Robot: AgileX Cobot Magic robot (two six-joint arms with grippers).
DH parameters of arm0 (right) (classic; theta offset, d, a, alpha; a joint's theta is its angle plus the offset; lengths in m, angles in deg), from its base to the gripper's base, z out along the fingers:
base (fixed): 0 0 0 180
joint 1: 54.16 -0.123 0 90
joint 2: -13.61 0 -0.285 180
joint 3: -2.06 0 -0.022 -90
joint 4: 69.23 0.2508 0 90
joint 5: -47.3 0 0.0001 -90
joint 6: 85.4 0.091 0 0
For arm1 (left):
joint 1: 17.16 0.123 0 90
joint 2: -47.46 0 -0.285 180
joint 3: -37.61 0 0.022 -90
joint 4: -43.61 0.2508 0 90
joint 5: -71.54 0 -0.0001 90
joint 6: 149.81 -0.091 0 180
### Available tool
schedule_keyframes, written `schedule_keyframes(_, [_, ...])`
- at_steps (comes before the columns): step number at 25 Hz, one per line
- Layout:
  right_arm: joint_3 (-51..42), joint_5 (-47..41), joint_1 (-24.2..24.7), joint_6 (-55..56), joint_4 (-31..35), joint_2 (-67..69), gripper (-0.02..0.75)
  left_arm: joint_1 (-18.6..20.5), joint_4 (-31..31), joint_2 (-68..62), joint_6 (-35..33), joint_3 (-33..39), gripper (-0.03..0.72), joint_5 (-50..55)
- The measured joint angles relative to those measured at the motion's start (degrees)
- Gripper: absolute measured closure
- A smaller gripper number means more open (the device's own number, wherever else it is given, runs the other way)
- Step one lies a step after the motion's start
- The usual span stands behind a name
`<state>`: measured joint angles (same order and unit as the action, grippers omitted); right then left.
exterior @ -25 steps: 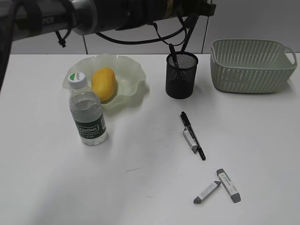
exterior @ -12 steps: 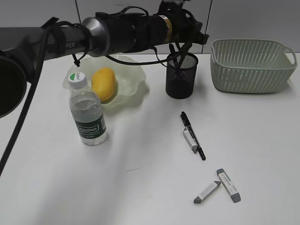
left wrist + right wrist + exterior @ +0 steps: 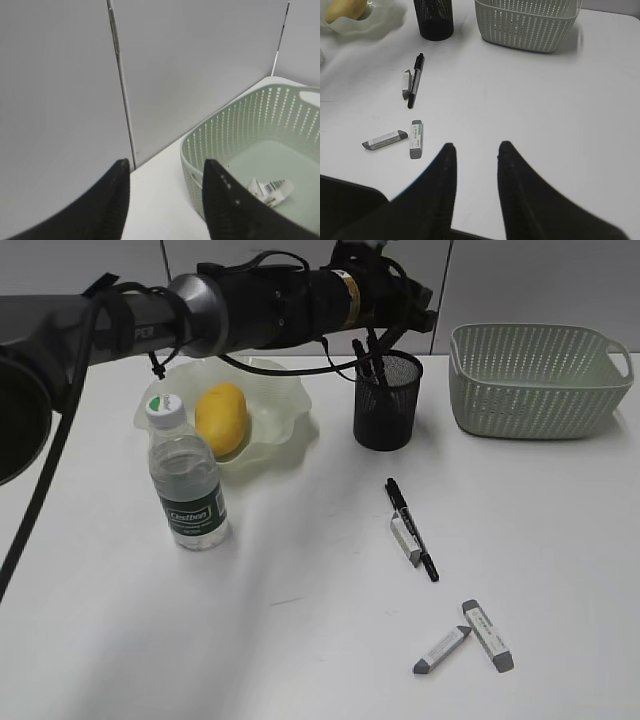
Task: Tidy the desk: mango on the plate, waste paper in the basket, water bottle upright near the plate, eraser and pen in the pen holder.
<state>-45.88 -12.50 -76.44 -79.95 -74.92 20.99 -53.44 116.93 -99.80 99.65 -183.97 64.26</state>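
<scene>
The mango (image 3: 221, 418) lies on the pale-green plate (image 3: 270, 390). The water bottle (image 3: 187, 485) stands upright in front of the plate. The pen (image 3: 410, 528) lies on the desk (image 3: 300, 640) with an eraser (image 3: 405, 540) touching it. Two more erasers (image 3: 441, 650) (image 3: 488, 636) lie nearer the front. The pen holder (image 3: 387, 405) stands right of the plate. The waste paper (image 3: 270, 190) lies inside the basket (image 3: 535, 380). My left gripper (image 3: 165, 165) (image 3: 415, 315) is open and empty, high above the pen holder. My right gripper (image 3: 477, 146) is open and empty above bare desk.
My left arm (image 3: 250, 305) spans the back of the desk above the plate. A grey panelled wall (image 3: 175, 75) stands right behind the desk. In the right wrist view the pen (image 3: 415, 80) and two erasers (image 3: 416, 137) lie left of the jaws.
The left arm has dropped from the top edge of the view to above the plate and pen holder, and is still moving. The things on the desk have not moved.
</scene>
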Motion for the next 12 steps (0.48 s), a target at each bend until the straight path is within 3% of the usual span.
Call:
schedule_keyframes(7, [0.0,0.0,0.0,0.0,0.0,0.0,0.499,-3.8,-0.9,11.3,0.1,3.0,0.379,14.5])
schedule_keyframes(12, [0.0,0.0,0.0,0.0,0.0,0.0,0.499,-7.4,-6.0,22.8,-6.3,17.1,0.466,18.7])
